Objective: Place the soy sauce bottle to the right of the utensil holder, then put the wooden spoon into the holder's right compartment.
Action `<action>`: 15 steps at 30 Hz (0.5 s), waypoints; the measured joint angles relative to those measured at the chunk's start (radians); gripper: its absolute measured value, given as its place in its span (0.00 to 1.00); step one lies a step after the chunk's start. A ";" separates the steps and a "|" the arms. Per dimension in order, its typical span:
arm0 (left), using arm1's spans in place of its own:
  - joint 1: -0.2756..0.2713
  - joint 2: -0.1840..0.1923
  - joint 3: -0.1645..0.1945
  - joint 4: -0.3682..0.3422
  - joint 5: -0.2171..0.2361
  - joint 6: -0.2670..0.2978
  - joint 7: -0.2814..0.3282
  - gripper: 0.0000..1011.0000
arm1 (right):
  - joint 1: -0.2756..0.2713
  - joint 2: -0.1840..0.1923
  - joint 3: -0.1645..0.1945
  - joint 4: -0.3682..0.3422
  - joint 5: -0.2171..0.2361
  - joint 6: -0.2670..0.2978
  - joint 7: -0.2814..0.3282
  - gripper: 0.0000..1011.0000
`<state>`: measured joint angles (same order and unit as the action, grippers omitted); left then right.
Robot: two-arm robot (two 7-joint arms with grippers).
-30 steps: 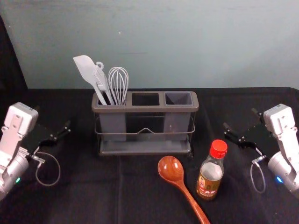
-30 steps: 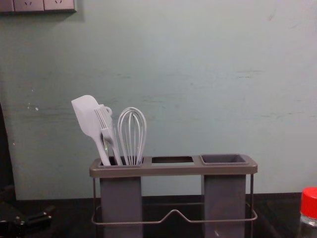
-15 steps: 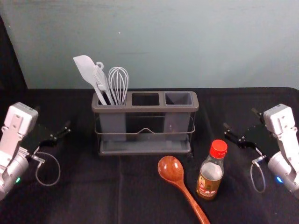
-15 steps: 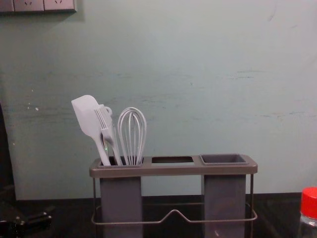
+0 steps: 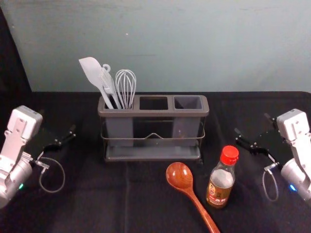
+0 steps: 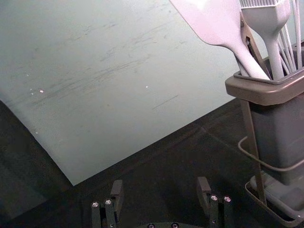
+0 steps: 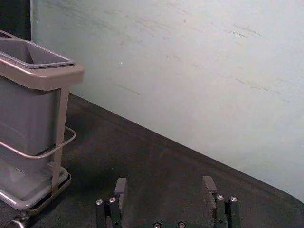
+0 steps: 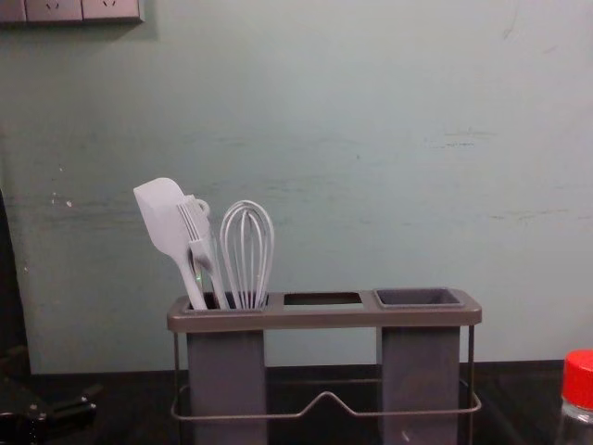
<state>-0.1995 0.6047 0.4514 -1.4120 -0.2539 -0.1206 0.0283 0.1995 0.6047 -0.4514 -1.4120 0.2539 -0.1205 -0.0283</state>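
- The wooden spoon lies on the dark tabletop, on the near side of both grippers' jaws and between them sideways, closer to the right pair; its bowl points toward the holder, its handle toward the robot.
- The soy sauce bottle, red-capped, stands upright just beside the spoon, nearer the robot than the right jaws and to their left.
- The right gripper is at the right, apart from the utensil holder; its jaws stand wide apart.
- The left gripper is at the left, apart from the holder's other end; its jaws are spread wide too.
- The holder stands between the two pairs of jaws, its right compartment on the side toward the right pair.
- The spatula, brush and whisk lean in the left compartment, toward the left jaws.
- The pale wall rises beyond both pairs.
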 joint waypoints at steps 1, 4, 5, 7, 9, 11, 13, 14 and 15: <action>0.000 0.000 0.000 0.000 0.000 0.000 0.000 1.00 | 0.000 0.000 0.000 0.000 0.000 0.000 0.000 0.99; 0.000 0.000 0.000 0.000 0.000 0.000 0.000 1.00 | 0.000 0.000 0.000 0.000 0.000 0.000 0.000 0.99; 0.000 0.000 0.000 0.000 0.000 0.000 0.000 1.00 | 0.000 0.000 0.000 0.000 0.000 0.000 0.000 0.99; 0.000 0.000 0.000 0.000 0.000 0.000 0.000 1.00 | 0.000 0.000 0.000 0.000 0.000 0.000 0.000 0.99; 0.000 0.000 0.000 0.000 0.000 0.000 0.000 1.00 | 0.000 0.000 0.000 0.000 0.000 0.000 0.000 0.99; 0.000 0.000 0.000 0.000 0.000 0.000 0.000 1.00 | 0.000 0.000 0.000 0.000 0.000 0.000 0.000 0.99; 0.000 0.000 0.000 0.000 0.000 0.000 0.000 1.00 | 0.000 0.000 0.000 0.000 0.000 0.000 0.000 0.99; 0.000 0.000 0.000 0.000 0.000 0.000 0.000 1.00 | 0.000 0.000 0.000 0.000 0.000 0.000 0.000 0.99; 0.000 0.000 0.000 0.000 0.000 0.000 0.000 1.00 | 0.000 0.000 0.000 0.000 0.000 0.000 0.000 0.99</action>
<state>-0.1995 0.6047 0.4514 -1.4120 -0.2539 -0.1206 0.0283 0.1995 0.6047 -0.4514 -1.4120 0.2539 -0.1205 -0.0283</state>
